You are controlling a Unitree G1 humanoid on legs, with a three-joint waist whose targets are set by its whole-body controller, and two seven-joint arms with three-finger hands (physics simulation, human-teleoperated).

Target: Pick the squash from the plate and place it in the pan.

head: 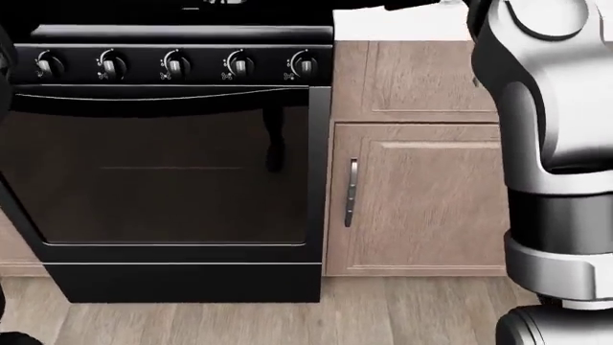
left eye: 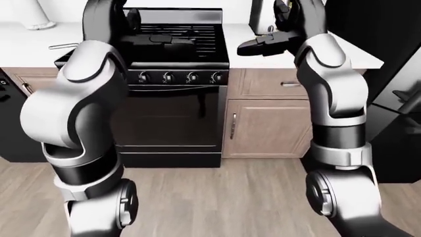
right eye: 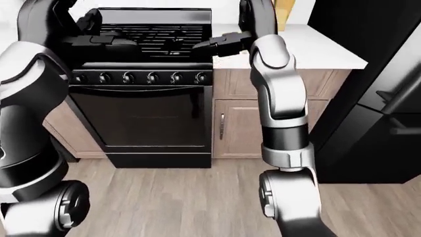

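Above the stove (left eye: pixel 172 39), both hands' fingers (left eye: pixel 260 45) hang loosely spread, holding nothing.

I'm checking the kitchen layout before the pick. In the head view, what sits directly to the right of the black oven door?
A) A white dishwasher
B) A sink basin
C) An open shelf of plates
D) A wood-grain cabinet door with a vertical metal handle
D: to the right of the oven door stands a wood-grain cabinet door with a vertical metal handle near its left edge.
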